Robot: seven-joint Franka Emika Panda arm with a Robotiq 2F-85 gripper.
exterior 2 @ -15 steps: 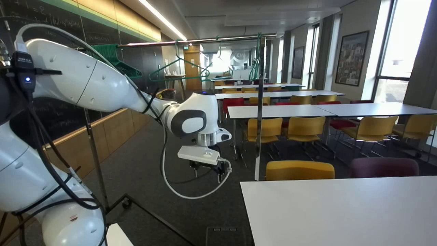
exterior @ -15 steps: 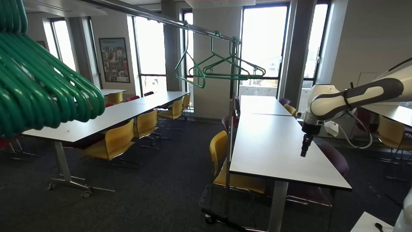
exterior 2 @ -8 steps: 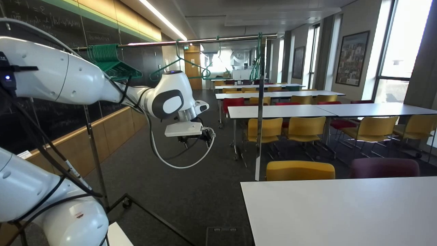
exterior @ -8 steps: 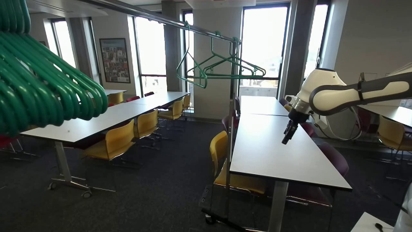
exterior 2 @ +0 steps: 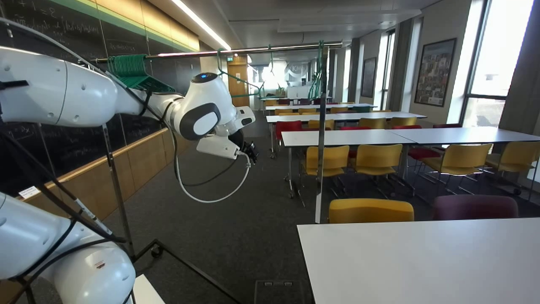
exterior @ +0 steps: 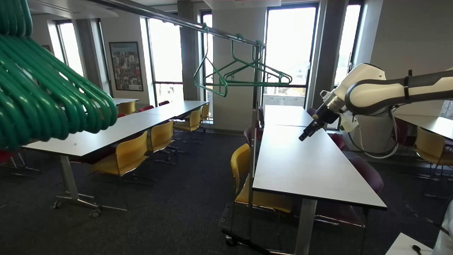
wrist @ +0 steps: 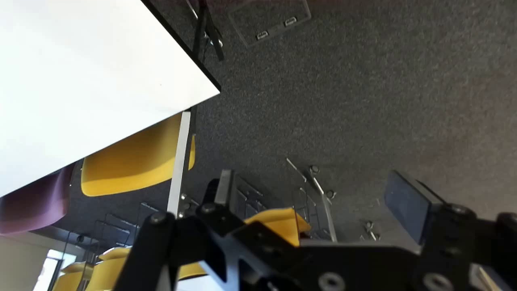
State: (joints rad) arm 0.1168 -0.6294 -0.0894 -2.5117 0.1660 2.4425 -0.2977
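Note:
My gripper (wrist: 317,194) is open in the wrist view, its two pads wide apart with nothing between them. Behind the pads lie the dark floor, table legs and yellow chairs. In both exterior views the gripper (exterior: 305,135) (exterior 2: 252,153) hangs in mid-air, tilted, touching nothing. Green hangers hang on a metal rail (exterior: 170,16) (exterior 2: 185,53). A dense bunch of hangers (exterior: 56,92) (exterior 2: 130,69) is at one end, and a few looser ones are towards the other end. One loose hanger (exterior 2: 242,80) is partly hidden behind my hand in an exterior view.
A white table (exterior: 304,170) (exterior 2: 413,261) stands near the rack's upright post (exterior 2: 321,147); its corner also shows in the wrist view (wrist: 80,81). A yellow chair (exterior 2: 371,211) (wrist: 133,161) and a purple chair (exterior 2: 474,207) stand at it. A cable (exterior 2: 211,200) loops below my wrist.
The arm has lifted and pulled back somewhat. The gripper has risen and swung from pointing down to a forward tilt towards the rack. The fingers stay empty.

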